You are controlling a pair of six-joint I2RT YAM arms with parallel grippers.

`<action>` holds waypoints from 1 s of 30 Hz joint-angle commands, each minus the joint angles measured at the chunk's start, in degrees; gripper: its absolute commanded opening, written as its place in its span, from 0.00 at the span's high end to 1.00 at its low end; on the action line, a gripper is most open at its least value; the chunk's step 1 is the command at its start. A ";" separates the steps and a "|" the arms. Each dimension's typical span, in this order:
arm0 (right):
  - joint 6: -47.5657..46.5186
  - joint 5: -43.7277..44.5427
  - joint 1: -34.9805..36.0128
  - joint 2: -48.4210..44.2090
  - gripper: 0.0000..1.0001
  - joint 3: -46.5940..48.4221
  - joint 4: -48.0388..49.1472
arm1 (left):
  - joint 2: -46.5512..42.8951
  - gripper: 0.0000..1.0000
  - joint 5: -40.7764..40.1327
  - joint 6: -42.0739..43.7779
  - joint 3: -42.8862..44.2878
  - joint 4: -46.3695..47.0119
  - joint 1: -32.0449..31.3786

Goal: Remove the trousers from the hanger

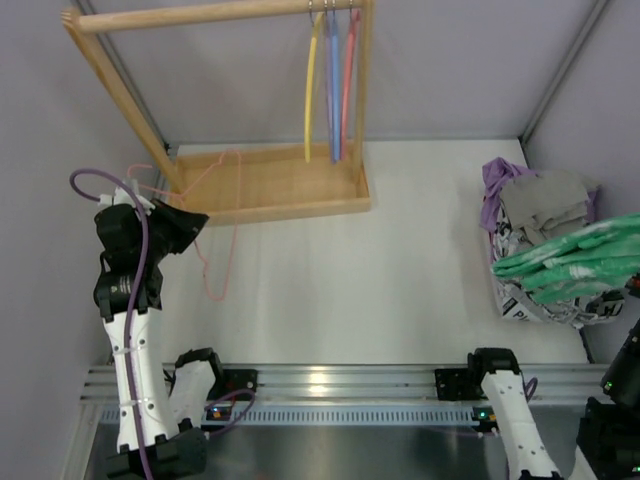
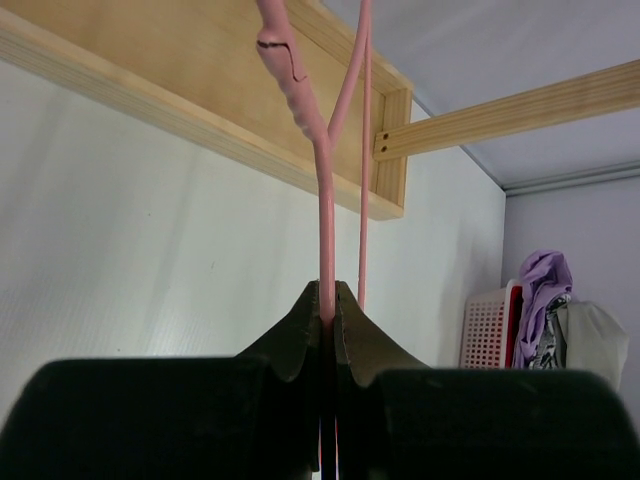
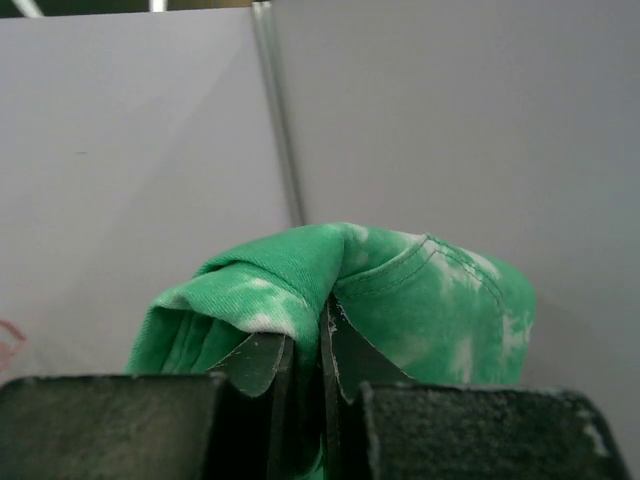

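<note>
Trousers [image 1: 570, 262] already off hanger [image 1: 218, 240], well apart: removal looks done. Left pincer [image 2: 328, 305] clamps hanger, far left; right pincer [image 3: 322, 335] clamps trousers at right over clothes pile [image 1: 545, 205]. Next: lower, release there.

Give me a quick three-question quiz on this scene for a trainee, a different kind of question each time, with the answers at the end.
1. True or false: the trousers are off the hanger.
2. Pick one: the left gripper is shut on A) the hanger, B) the trousers, C) a yellow hanger.
3. Short answer: how many thick hangers hang from the wooden rail?

Key: 1 true; 2 A; 3 three.
</note>
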 commanded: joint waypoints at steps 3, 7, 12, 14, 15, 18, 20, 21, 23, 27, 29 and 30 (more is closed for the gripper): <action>-3.50 7.56 -10.45 1.54 1.00 2.90 -5.37 | -0.54 1.00 0.73 0.00 2.80 2.23 0.02; -9.98 13.18 -13.10 3.82 1.00 -1.04 -6.89 | -0.97 1.00 0.82 -0.18 2.97 2.23 0.02; -15.80 15.40 -12.92 9.79 1.00 -8.06 -5.67 | -1.06 1.00 0.99 -1.06 3.68 2.23 -0.06; -19.49 15.22 -12.83 13.56 1.00 -11.06 -2.70 | -1.24 1.00 1.69 -2.20 4.03 2.31 -0.06; -20.37 15.40 -12.92 14.63 1.00 -13.86 -1.02 | -1.50 1.00 1.95 -2.64 4.20 3.01 -0.06; -22.13 12.95 -13.18 20.25 1.00 -15.99 3.73 | -2.90 1.00 2.48 -3.17 4.73 4.33 -0.06; -22.84 9.78 -13.45 25.67 1.00 -15.38 5.67 | -3.09 1.00 2.83 -2.03 6.13 4.42 -0.06; -23.19 8.64 -13.45 27.71 1.00 -14.42 7.07 | -3.09 1.00 3.18 -1.50 6.57 4.42 0.02; -23.98 6.00 -13.45 34.46 1.00 -13.01 7.35 | -2.56 1.00 4.84 -0.10 7.80 4.51 -0.06; -23.99 1.08 -13.62 45.56 1.00 -8.54 4.45 | 0.24 1.00 10.38 5.33 11.14 4.42 -0.06; -24.16 -0.59 -13.89 49.78 1.00 -9.05 5.58 | 1.48 1.00 13.37 7.98 14.03 4.25 -0.06; -23.64 -3.64 -14.15 50.84 0.99 -9.40 7.07 | 2.09 1.00 13.90 10.60 15.00 4.33 0.02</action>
